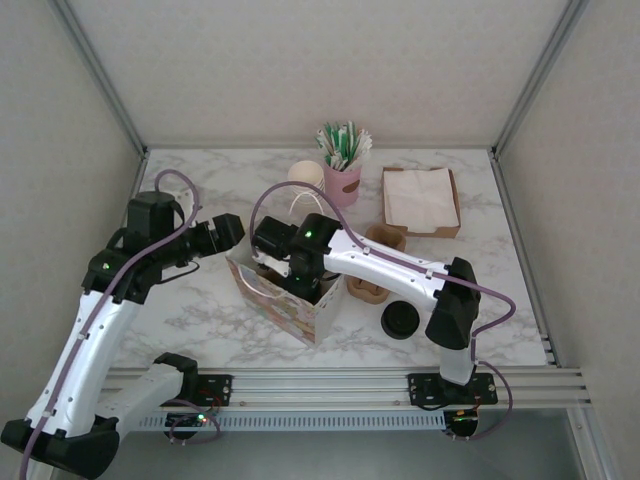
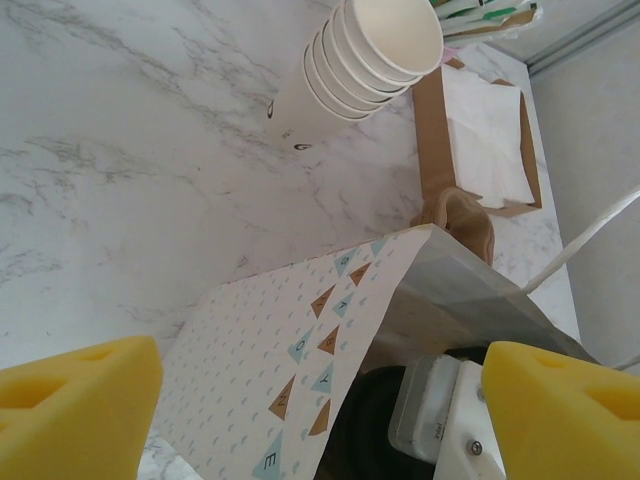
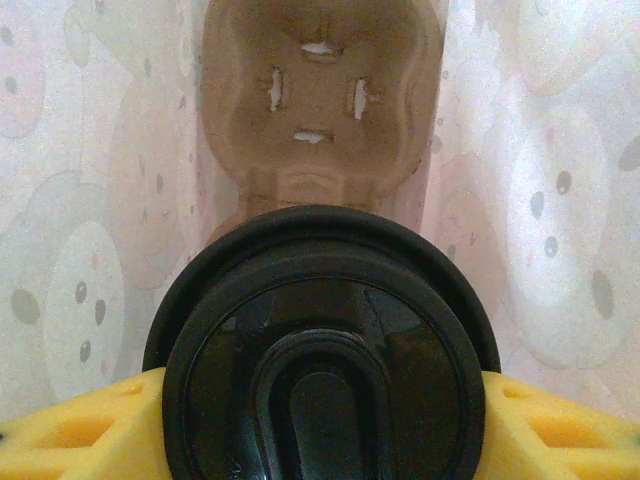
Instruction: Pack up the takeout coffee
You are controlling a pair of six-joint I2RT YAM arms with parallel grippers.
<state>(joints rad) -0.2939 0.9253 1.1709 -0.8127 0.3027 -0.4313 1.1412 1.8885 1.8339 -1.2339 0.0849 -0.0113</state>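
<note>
Overhead and wrist views, packing stage. You see the paper bag (image 1: 300,315) standing open on the marble table (image 1: 200,190), near the middle and between the two arms. The right gripper (image 1: 300,283) reaches down into the bag's mouth. In the right wrist view its yellow pads (image 3: 70,420) sit against either side of the takeout coffee (image 3: 320,330), pinching it. The cup's black lid faces the camera, and the cup itself is hidden under the lid. The coffee is thus inside the bag, with patterned walls to its left and right and a brown pulp tray (image 3: 320,100) just beyond it. The left gripper (image 1: 228,230) is at the bag's left rim. In the left wrist view its yellow fingers (image 2: 80,400) are spread wide, one outside the bag wall (image 2: 290,340) and one over the opening, and you cannot tell whether they touch the wall. A loose black lid (image 1: 400,320) lies to the near right of the bag, and another cup tray (image 1: 385,240) lies just to the right. Far along the table stand a stack of cream paper cups (image 2: 370,50), a pink holder (image 1: 343,180) and a napkin box (image 1: 420,200).
</note>
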